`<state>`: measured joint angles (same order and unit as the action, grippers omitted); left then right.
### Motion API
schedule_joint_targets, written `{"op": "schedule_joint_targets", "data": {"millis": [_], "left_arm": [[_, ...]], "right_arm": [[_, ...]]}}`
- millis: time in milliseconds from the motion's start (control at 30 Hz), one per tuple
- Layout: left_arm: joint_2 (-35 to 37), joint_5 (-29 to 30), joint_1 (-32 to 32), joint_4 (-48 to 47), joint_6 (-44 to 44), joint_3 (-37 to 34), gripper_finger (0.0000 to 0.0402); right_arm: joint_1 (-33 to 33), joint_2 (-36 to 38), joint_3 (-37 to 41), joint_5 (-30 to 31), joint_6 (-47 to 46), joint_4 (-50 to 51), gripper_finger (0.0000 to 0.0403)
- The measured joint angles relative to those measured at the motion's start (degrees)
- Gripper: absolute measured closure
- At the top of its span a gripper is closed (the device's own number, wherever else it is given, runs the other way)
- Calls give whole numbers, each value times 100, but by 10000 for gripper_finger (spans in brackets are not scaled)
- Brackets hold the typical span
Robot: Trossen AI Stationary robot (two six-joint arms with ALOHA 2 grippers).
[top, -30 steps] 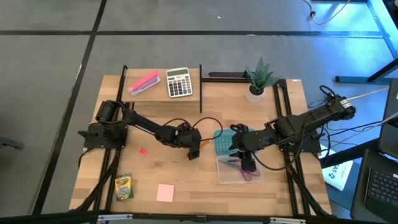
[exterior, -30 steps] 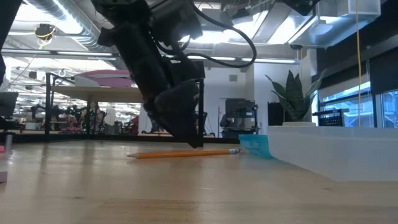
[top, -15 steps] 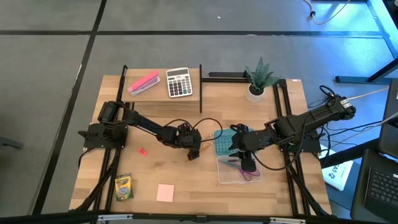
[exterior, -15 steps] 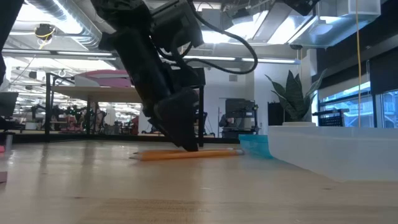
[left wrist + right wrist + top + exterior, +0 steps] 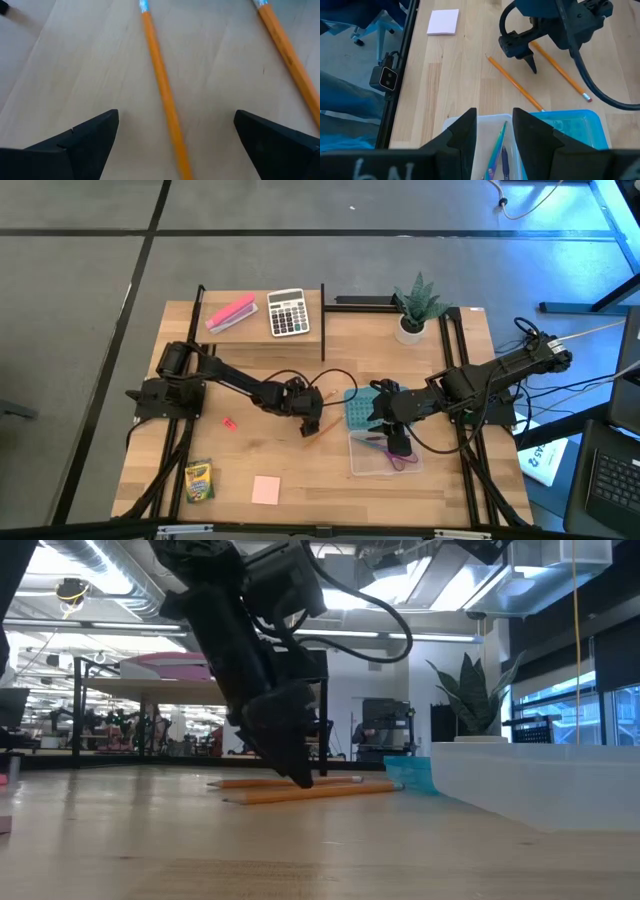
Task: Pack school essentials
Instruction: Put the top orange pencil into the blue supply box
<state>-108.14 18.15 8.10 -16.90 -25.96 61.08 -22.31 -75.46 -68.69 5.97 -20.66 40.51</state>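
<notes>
As the left gripper hangs low over the table with jaws spread wide and nothing in them, the orange pencil lies flat on the wood directly between its two fingers.

Key relation: the pencil's long axis runs across the jaws' closing line, so the pads face its sides, not its ends. On the high view the axis looks roughly 2 to 8 o'clock; hard to read exactly.

A second pencil lies just outside one finger, near-parallel, not touching the first.

The clear box sits at about 4 o'clock from the left gripper; the right gripper waits over it.

Judgement: the left arm is nearer; lower and close.
</notes>
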Motion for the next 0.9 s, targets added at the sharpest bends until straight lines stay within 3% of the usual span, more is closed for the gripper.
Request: {"op": "schedule_joint_targets", "data": {"millis": [233, 333, 567, 900], "left_arm": [[96, -73, -264, -63, 897, 294, 8], [95, -503, -426, 11, 1159, 370, 8], [95, -1025, -773, 553, 1242, 378, 8], [55, -1036, -800, 1396, 1450, 380, 8]], "right_arm": [[0, 0, 0, -1, -6, -17, 274], [2, 0, 0, 1, 1, -48, 274], [2, 0, 0, 1, -5, -48, 274], [1, 0, 0, -1, -1, -46, 274]]}}
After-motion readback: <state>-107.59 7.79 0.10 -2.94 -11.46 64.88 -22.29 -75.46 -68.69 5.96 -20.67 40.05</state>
